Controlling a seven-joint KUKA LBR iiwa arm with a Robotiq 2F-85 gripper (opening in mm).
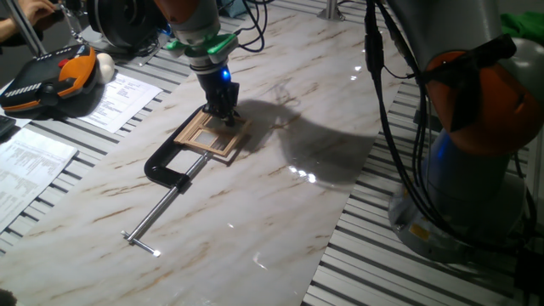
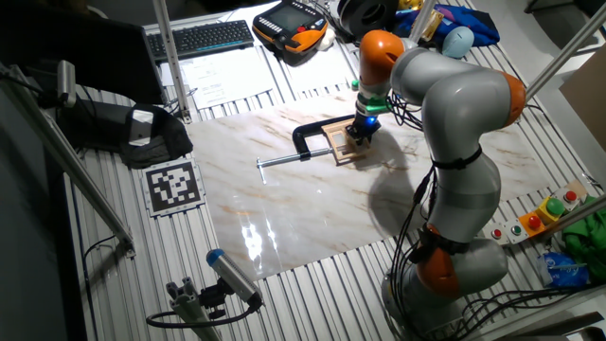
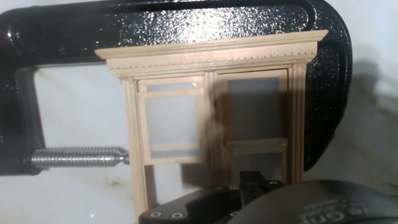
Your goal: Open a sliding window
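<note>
Hand view puts your gripper (image 3: 255, 186) low at the near edge, right over the sliding window (image 3: 211, 112); its fingers are pressed together. Beyond it, the window lies on top of the black C-clamp (image 3: 186, 25), whose screw rod (image 3: 78, 157) touches the frame's side.

The arm (image 2: 454, 123) bends over from its base and reaches down, wrist vertical with a blue light lit. The claw (image 1: 223, 110) points straight down, its dark fingers low and close together; they are fully shut.
</note>
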